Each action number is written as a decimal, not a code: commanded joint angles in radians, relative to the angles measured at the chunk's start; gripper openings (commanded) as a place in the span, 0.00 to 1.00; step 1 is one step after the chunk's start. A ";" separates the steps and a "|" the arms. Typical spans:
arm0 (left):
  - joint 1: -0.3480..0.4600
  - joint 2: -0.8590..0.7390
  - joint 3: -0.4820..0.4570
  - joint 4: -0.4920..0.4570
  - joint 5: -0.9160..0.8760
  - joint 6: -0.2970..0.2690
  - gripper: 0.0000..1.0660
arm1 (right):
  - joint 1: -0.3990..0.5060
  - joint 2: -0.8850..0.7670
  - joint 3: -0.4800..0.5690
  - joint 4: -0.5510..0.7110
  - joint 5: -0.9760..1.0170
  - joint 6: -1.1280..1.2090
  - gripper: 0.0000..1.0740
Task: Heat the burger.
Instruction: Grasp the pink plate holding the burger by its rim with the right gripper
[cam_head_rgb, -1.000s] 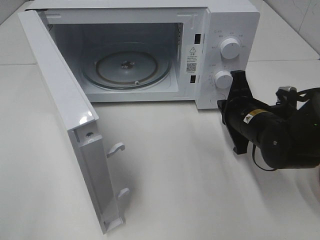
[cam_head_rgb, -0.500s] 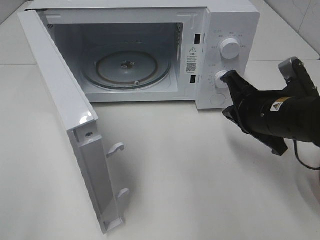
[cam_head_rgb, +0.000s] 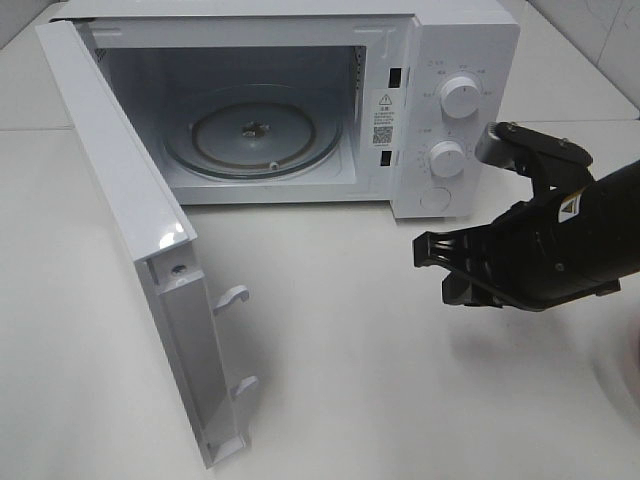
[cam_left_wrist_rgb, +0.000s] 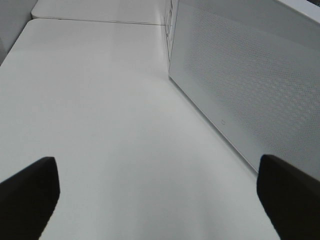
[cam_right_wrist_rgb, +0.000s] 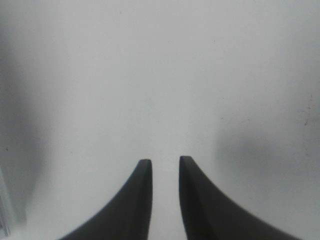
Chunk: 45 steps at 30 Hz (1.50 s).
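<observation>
The burger is out of view in every frame. The white microwave stands at the back with its door swung wide to the left. Its glass turntable is bare. My right gripper hovers over the table in front of the control panel, fingers pointing left. In the right wrist view the right gripper is open by a narrow gap, with only white tabletop between the fingers. My left gripper is wide open and empty over the table beside the perforated door. It does not show in the exterior view.
Two round knobs sit on the microwave's panel, just behind the right arm. The open door's latch hooks stick out toward the table's middle. White tabletop spreads in front of the microwave.
My right gripper left the lower knob, swung out over the table, turned its fingers leftward, and parted its fingers slightly. The left gripper stays open.
</observation>
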<state>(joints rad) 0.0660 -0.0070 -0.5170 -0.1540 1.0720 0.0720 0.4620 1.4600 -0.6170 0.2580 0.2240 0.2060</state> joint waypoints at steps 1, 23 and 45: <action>-0.003 -0.010 0.002 -0.004 -0.001 0.000 0.94 | -0.006 -0.008 -0.038 -0.086 0.085 -0.033 0.35; -0.003 -0.010 0.002 -0.004 -0.001 0.000 0.94 | -0.285 -0.008 -0.192 -0.372 0.648 -0.113 0.85; -0.003 -0.010 0.002 -0.004 -0.001 0.000 0.94 | -0.495 -0.008 0.002 -0.379 0.344 -0.111 0.78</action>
<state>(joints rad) 0.0660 -0.0070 -0.5170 -0.1540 1.0720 0.0720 -0.0260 1.4570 -0.6230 -0.1170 0.5930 0.1020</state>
